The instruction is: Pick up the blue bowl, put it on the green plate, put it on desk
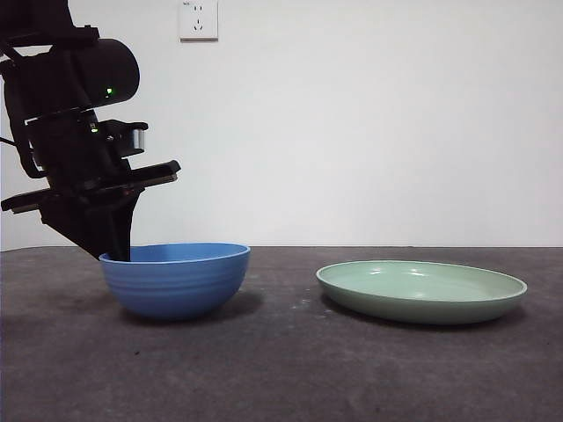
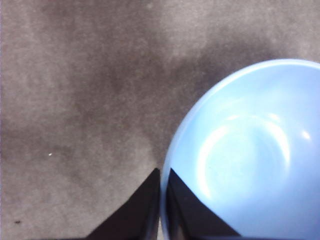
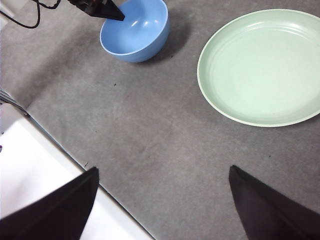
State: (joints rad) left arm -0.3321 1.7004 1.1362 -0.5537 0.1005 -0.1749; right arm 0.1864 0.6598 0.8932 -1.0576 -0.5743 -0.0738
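Observation:
The blue bowl (image 1: 176,280) (image 2: 250,150) (image 3: 134,30) stands on the desk (image 1: 281,369) at the left. My left gripper (image 1: 114,251) (image 2: 162,172) comes down on its left rim, one jaw inside the bowl and one outside, shut on the rim. The green plate (image 1: 422,290) (image 3: 260,65) lies flat and bare on the desk to the right, about a hand's width from the bowl. My right gripper (image 3: 162,170) hangs open high above the desk's near side, nothing between its jaws, away from both dishes.
A white wall socket (image 1: 198,19) is on the back wall. In the right wrist view a white surface (image 3: 40,165) borders the desk's edge, and a black cable (image 3: 25,20) lies near the left arm.

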